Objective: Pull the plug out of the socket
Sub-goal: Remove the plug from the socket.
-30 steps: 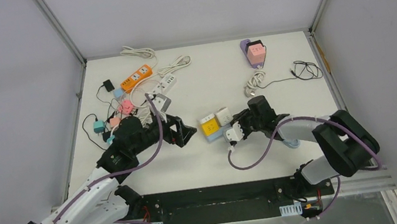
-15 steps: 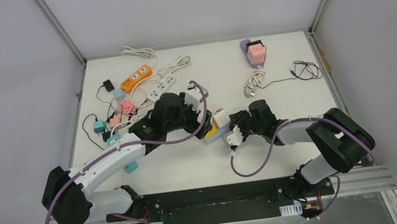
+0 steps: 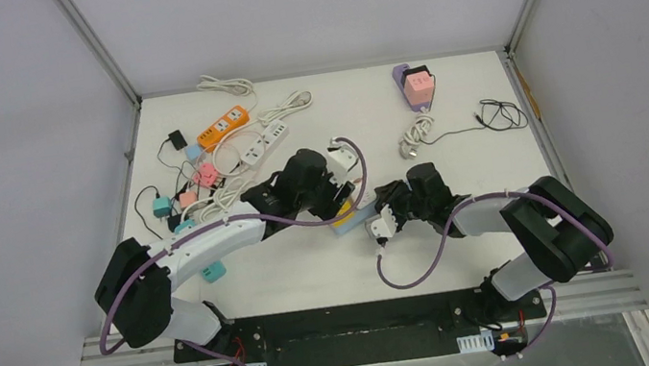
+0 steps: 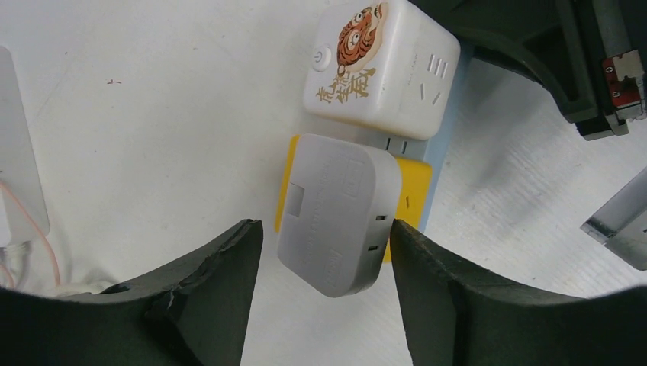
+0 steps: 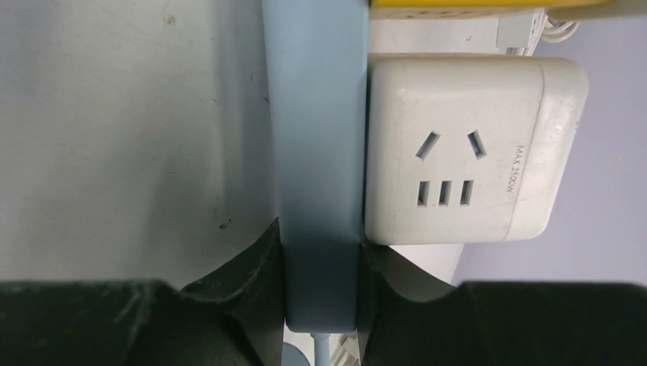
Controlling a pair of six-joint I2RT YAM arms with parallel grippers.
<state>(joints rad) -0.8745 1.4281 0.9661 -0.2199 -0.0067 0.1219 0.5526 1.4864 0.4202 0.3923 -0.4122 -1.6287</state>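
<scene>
Beneath grey plug (image 4: 336, 221), seemingly yellow socket (image 4: 414, 183), half-hidden

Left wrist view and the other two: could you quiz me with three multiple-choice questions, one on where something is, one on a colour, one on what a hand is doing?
1. Where is the grey plug?
A) between the fingers of the left hand
B) on top of an arm
C) on the floor

2. What colour is the block under that plug?
A) green
B) red
C) yellow

3. What is the right hand doing?
A) hanging open in the air
B) clamped on the blue power strip
C) holding a cable

Answers:
1 A: a finger stands on either side of the plug, with a gap showing on one side.
2 C: yellow shows past the plug's edges.
3 B: both fingers press against the strip's sides.
</scene>
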